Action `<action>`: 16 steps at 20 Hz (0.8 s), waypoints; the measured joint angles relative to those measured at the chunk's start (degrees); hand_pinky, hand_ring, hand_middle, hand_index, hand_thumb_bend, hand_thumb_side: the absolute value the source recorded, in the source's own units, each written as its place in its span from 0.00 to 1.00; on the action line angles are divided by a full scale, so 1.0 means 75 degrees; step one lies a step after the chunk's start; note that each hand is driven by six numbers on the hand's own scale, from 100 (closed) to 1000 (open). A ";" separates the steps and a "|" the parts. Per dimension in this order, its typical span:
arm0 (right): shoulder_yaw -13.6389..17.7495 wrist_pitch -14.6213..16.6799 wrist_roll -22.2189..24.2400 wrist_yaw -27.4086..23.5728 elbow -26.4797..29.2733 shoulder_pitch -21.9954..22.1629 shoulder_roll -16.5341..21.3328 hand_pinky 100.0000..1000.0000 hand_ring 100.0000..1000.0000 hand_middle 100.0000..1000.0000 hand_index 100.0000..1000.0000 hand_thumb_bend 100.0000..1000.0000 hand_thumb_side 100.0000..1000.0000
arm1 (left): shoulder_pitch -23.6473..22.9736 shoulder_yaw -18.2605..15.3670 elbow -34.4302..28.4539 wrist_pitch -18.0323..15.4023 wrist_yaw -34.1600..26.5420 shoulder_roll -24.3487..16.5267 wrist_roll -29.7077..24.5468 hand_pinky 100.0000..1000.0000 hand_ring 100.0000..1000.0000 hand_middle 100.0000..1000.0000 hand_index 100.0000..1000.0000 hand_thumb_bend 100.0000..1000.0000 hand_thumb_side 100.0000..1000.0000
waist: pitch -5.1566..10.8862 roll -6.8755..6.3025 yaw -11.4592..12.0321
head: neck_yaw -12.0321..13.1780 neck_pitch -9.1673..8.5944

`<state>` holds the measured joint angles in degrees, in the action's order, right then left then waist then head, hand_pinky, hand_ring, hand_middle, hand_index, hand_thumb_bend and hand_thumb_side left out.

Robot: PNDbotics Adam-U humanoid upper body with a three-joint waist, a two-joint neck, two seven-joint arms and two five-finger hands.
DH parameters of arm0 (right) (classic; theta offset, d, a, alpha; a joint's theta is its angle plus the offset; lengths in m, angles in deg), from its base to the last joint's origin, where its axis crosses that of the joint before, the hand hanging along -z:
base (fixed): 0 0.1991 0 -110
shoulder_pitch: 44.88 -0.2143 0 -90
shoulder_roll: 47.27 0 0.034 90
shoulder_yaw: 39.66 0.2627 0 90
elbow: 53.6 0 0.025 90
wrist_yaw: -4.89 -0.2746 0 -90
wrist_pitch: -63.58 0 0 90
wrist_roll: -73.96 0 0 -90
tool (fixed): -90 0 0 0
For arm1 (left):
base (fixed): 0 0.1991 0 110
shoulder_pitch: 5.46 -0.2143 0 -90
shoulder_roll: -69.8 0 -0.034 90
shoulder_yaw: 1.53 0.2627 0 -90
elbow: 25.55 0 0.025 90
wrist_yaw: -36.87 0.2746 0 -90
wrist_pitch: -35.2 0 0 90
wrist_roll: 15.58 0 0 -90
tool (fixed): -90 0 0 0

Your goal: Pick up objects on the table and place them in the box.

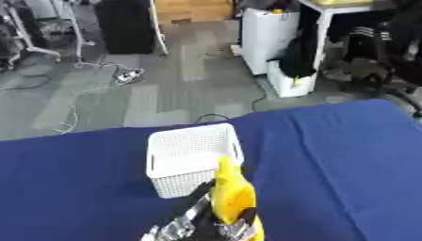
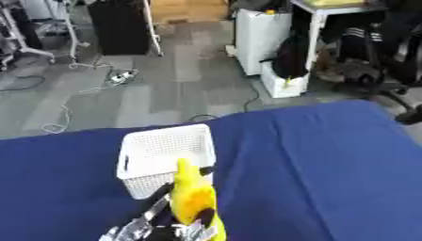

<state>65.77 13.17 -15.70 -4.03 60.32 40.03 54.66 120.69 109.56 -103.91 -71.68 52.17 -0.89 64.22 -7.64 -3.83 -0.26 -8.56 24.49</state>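
Yellow object [image 1: 231,190] — long, soft-looking, bright yellow, with a tapering upper end; I cannot make out what it is. It stands nearly upright, held above the desk at the lower middle of both views, its tip reaching the near right corner of the box and overlapping that rim in the picture. Whether it touches the box I cannot tell.

Hand [image 1: 191,225] — mine, black with silver parts, at the bottom edge of the views, fingers curled round the lower part of the yellow object and grasping it. Dark fingers [image 2: 167,199] show along the object's left side, silver parts lower down. Which of my two hands this is I cannot tell; it comes up from the bottom edge near the middle. No second hand shows.

Box [image 1: 191,157] — white plastic basket with perforated walls and a slot handle in the end wall, standing on the desk just beyond the hand. Its inside, as far as it shows, is white.

Desk [image 1: 346,160] — covered in a deep blue cloth, lying askew in the views, its far edge rising to the right.

Floor [image 1: 173,89] — grey, in banded tiles, beyond the desk. On it, a white power strip [image 1: 125,76] with cables trailing to the left.

Beyond — a white cabinet [image 1: 268,37] at the far right, a dark bag [image 1: 298,59] hanging against it, a white bin [image 1: 290,84] below, and a black upright case [image 1: 124,23] at the far left.
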 measured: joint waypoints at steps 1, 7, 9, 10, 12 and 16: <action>0.0000 0.0000 0.0000 0.0000 0.0000 0.0004 0.0008 0.54 0.52 0.59 0.70 0.00 0.86 | 0.0043 -0.0006 -0.0127 0.0069 0.0013 -0.0043 0.0045 0.00 0.00 0.00 0.22 0.00 0.51 | 0.0015 0.0000 0.0000 | 0.0000 -0.0002; -0.0001 -0.0003 -0.0002 0.0000 0.0000 0.0066 0.0045 0.54 0.52 0.59 0.70 0.00 0.86 | 0.0440 -0.0232 -0.0450 0.0388 0.0209 -0.0314 0.0366 0.00 0.00 0.00 0.22 0.00 0.50 | 0.0100 -0.0048 0.0031 | -0.0003 -0.0131; -0.0001 -0.0005 -0.0003 0.0000 0.0000 0.0072 0.0046 0.54 0.52 0.59 0.70 0.00 0.86 | 0.0582 -0.0294 -0.0402 0.0451 0.0311 -0.0446 0.0430 0.00 0.00 0.00 0.22 0.00 0.50 | 0.0134 -0.0051 0.0046 | -0.0003 -0.0135; -0.0001 -0.0006 -0.0004 0.0000 0.0000 0.0089 0.0047 0.54 0.52 0.59 0.70 0.00 0.85 | 0.0644 -0.0315 -0.0350 0.0473 0.0376 -0.0505 0.0453 0.00 0.00 0.00 0.22 0.00 0.50 | 0.0150 -0.0058 0.0046 | -0.0003 -0.0135; 0.0000 -0.0011 -0.0009 0.0000 0.0000 0.0118 0.0048 0.54 0.52 0.59 0.70 0.00 0.85 | 0.0793 -0.0351 -0.0183 0.0501 0.0510 -0.0619 0.0489 0.00 0.00 0.00 0.22 0.00 0.49 | 0.0159 -0.0083 0.0047 | -0.0001 -0.0133; 0.0002 -0.0055 -0.0056 0.0020 0.0000 0.0124 0.0049 0.54 0.52 0.59 0.70 0.00 0.85 | 0.1036 -0.0468 0.0286 0.0485 0.0860 -0.0811 0.0609 0.00 0.00 0.00 0.21 0.00 0.49 | 0.0162 -0.0090 0.0048 | 0.0011 -0.0132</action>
<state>65.79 12.76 -16.13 -3.88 60.32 40.96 55.03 128.46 106.05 -101.76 -68.04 58.62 -6.98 68.78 -6.43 -4.51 0.11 -8.48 23.50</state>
